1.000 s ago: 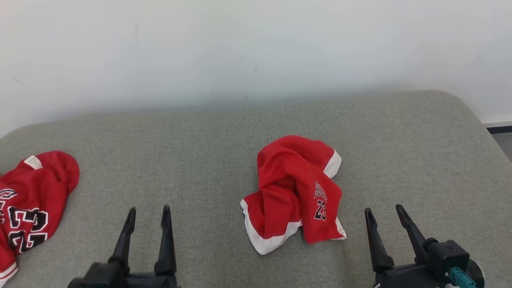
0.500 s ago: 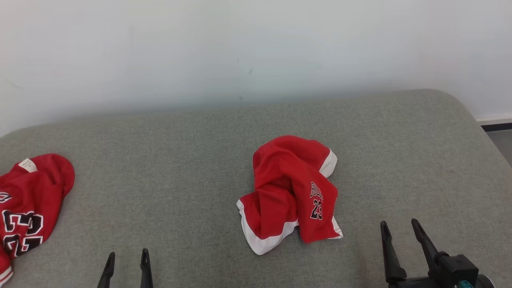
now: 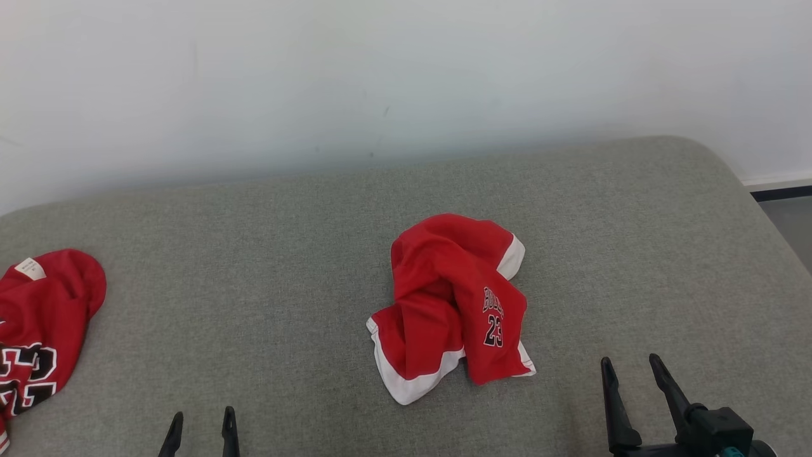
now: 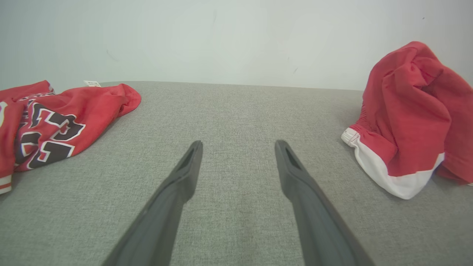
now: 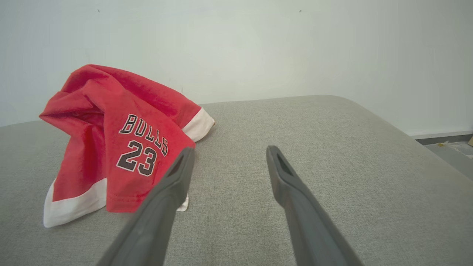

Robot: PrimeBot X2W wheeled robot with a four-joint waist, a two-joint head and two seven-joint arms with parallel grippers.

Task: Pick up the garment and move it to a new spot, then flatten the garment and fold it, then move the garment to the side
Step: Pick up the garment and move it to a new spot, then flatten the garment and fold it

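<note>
Head view: the crumpled red Bulls shorts [image 3: 453, 304] lie in the middle of the grey cushion [image 3: 254, 285], between the left gripper [image 3: 202, 416] and right gripper [image 3: 630, 362] — both spread, empty — with a red jersey [image 3: 38, 330] at far left. Left wrist view: fingers [image 4: 184, 181] apart over bare cushion. Right wrist view: the Bulls shorts [image 5: 122, 136] near the parted fingers [image 5: 173, 184].

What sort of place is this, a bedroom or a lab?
Probably an indoor test room: a grey padded surface, like a mattress, against a bare white wall, with crumpled red shorts and a jersey on it.
</note>
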